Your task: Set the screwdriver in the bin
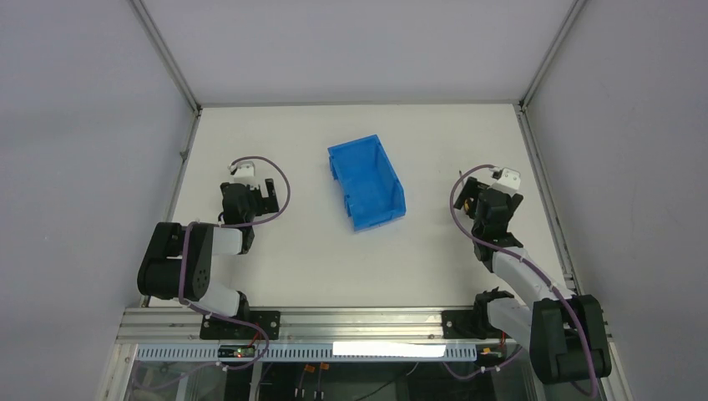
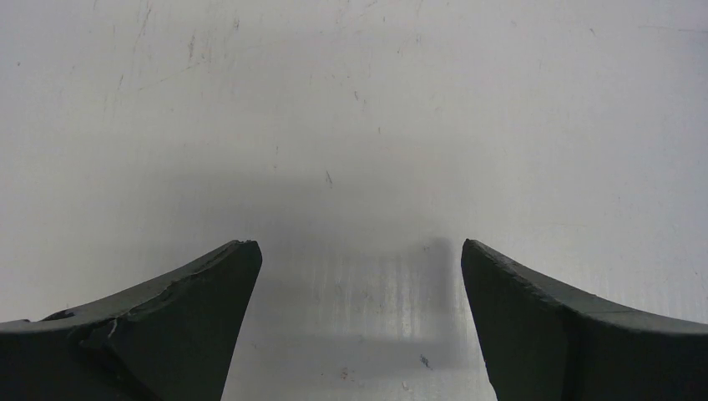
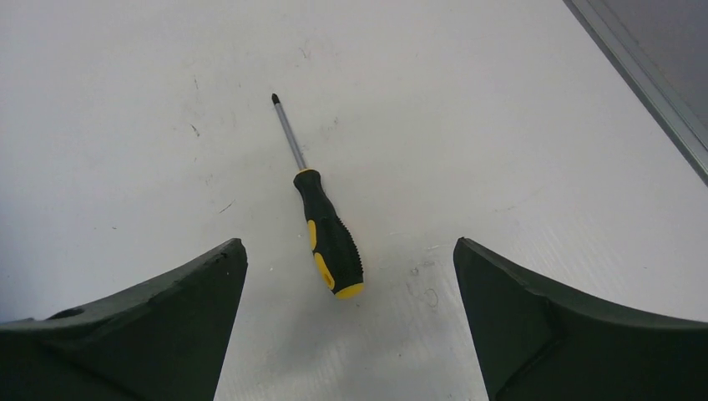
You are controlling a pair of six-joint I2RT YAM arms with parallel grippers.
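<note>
Hovering above the screwdriver, our right claw stands spread wide and grips nothing. The tool lies flat on the worktop between the two fingers, its yellow-ended handle nearest the camera and its tip pointing away. We judge this straddle is chosen so the fingers can close across the handle. Our left claw is likewise spread and empty over bare worktop, out of the way. The bin sits open side up in mid-worktop, between the arms and well apart from the screwdriver. Bare worktop lies between tool and bin, so a carry leftward looks unobstructed. The frame rail runs near on the right, leaving less room there.
</note>
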